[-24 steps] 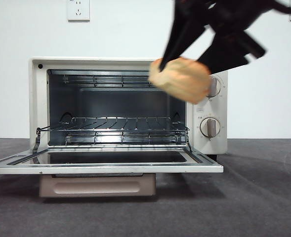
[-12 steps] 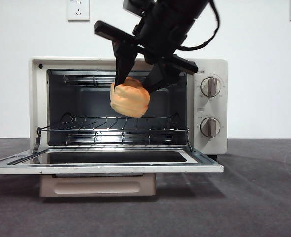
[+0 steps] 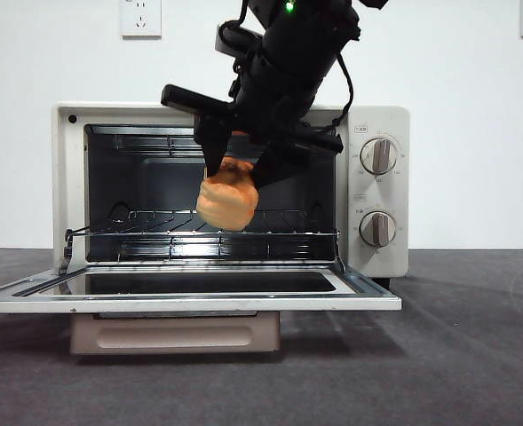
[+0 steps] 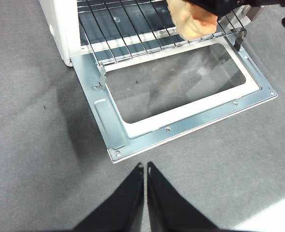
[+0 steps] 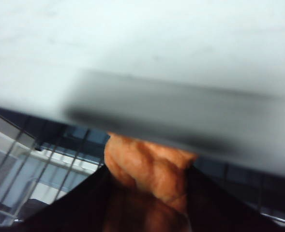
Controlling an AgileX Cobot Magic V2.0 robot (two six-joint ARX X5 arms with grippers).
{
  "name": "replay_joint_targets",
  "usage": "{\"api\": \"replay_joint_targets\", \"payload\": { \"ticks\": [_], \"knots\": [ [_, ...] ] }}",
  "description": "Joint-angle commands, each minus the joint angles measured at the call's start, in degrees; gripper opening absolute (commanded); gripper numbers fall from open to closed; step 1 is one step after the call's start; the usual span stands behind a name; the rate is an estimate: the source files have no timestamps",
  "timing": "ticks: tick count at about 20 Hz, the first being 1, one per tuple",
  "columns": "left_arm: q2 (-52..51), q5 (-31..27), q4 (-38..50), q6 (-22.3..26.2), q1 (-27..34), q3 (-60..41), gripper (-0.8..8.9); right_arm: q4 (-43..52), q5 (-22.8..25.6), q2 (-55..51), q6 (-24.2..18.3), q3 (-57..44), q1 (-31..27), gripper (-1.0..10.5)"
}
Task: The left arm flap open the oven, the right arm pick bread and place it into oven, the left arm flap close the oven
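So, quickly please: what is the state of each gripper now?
Left gripper: shut, holding nothing, hanging in front of the open oven door.
Right gripper: shut on the bread, above the wire rack.

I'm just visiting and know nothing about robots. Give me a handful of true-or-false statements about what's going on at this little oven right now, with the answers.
1. The oven has its door folded down flat. True.
2. The bread lies on the table in front of the oven. False: the right gripper holds it in the air at the oven's opening, above the wire rack.
3. The left gripper is gripping the door handle. False: it hangs over the grey table in front of the door, jaws shut on nothing.
4. Both knobs sit on the oven's right side as the front view shows it. True.
5. A second loaf sits on the wire rack. False: the rack is bare.
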Motion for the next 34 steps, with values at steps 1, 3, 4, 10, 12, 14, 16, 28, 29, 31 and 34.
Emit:
{"api": "replay_joint_targets", "payload": {
  "ticks": [1, 3, 4, 10, 12, 14, 16, 28, 29, 31, 34],
  "knots": [
    [-0.1, 0.0, -0.2, 0.5, -0.2, 0.3, 0.15, 0.2, 0.3, 2.3, 0.9, 1.1, 0.5, 2.7],
    [-0.2, 0.0, -0.6, 0.5, -0.2, 0.3, 0.15, 0.2, 0.4, 2.5, 0.9, 1.1, 0.5, 3.1],
    [-0.2, 0.0, -0.6, 0.5, -0.2, 0.3, 0.15, 0.2, 0.5, 2.5, 0.9, 1.1, 0.5, 3.2],
    [-0.4, 0.0, -0.6, 0.5, -0.2, 0.3, 0.15, 0.1, 0.1, 1.9, 0.8, 1.2, 0.6, 4.2],
    [-0.4, 0.0, -0.6, 0.5, -0.2, 0.3, 0.15, -0.6, 0.1, 1.0, 0.8, 1.2, 0.7, 4.2],
    [-0.4, 0.0, -0.6, 0.5, -0.2, 0.3, 0.15, -1.6, 0.1, -0.4, 0.8, 1.2, 0.7, 4.2],
    [-0.4, 0.0, -0.4, 0.6, -0.2, 0.3, 0.15, -3.1, 0.0, -2.4, 0.5, 1.2, 1.1, 4.2],
    [-0.4, 0.0, 1.8, 0.6, -0.2, 0.3, 0.15, -29.2, -4.6, -25.4, -16.0, 1.1, 3.7, 4.2],
    [-0.4, 0.0, 2.2, 0.4, -0.2, 0.3, 0.15, -31.2, -4.7, -27.0, -17.2, 0.7, 3.7, 4.2],
    [-0.4, 0.0, 3.3, 0.2, -0.2, 0.3, 0.15, -34.3, -7.3, -30.8, -17.9, -0.6, 3.7, 4.2],
    [-0.4, 0.0, 4.3, 0.0, -0.2, 0.3, 0.15, -34.3, -12.1, -37.2, -17.9, -5.0, 3.7, 4.2]
  ]
}}
